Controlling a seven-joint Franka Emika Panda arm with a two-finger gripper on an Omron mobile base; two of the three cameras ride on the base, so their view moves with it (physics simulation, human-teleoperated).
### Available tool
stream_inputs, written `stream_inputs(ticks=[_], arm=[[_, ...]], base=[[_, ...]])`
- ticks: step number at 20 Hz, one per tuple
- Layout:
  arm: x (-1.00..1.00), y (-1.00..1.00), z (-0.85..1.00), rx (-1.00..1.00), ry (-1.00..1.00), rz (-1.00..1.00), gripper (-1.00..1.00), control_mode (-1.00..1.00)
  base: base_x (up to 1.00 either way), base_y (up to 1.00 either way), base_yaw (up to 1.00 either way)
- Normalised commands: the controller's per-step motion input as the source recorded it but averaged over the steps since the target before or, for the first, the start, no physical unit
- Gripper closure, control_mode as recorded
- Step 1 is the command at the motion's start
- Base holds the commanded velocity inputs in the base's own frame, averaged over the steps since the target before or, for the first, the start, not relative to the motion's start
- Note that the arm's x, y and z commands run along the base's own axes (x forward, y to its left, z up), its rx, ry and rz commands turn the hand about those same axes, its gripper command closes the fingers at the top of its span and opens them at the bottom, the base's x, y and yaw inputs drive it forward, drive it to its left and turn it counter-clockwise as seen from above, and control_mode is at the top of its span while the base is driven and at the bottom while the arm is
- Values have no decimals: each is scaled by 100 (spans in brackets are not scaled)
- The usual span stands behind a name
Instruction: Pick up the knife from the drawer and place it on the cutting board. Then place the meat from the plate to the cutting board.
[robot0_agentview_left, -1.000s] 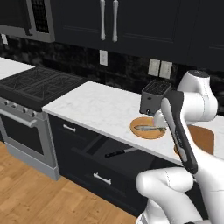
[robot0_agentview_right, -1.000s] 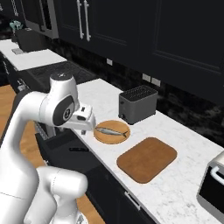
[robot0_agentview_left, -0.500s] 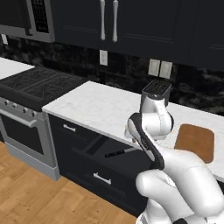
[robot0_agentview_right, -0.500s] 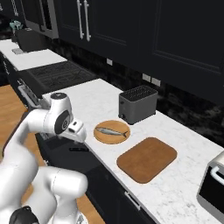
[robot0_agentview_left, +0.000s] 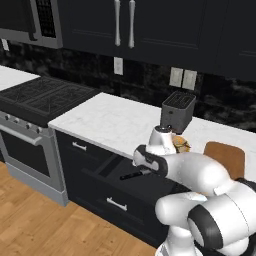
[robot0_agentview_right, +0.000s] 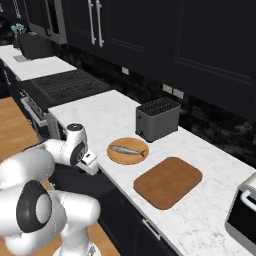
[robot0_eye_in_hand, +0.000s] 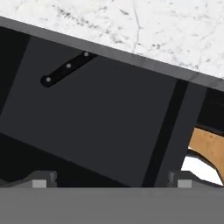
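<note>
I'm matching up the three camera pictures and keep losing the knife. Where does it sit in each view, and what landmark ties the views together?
Left base view: the knife lies in the open drawer, just below the white marble counter edge.
Right base view: I cannot make it out; the arm covers the drawer area.
Hand view: its dark handle is upper left, running under the counter edge.
Shared landmark: the counter edge.

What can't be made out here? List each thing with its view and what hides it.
- Knife, hand view: the blade runs under the counter edge, so just the dark handle can be seen.
- Plate, left base view: mostly behind the arm, so its contents are unreadable.
- Cutting board, left base view: the near side is covered by the arm.
</note>
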Motion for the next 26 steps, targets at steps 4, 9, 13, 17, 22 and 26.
stream_inputs(ticks=[4,9,13,17,22,26], arm=[[49,11,-66,0,10,-1,-100,-100],[33,23,-52,0,2,-7,-100,-100],[33,22,-51,0,2,-9,-100,-100],[35,20,-53,0,3,-8,-100,-100],[27,21,-48,0,2,-7,-100,-100],[8,21,-20,-3,0,-5,-100,-100]], base=[[0,0,0],[0,0,0],[0,0,0],[0,0,0],[0,0,0],[0,0,0]])
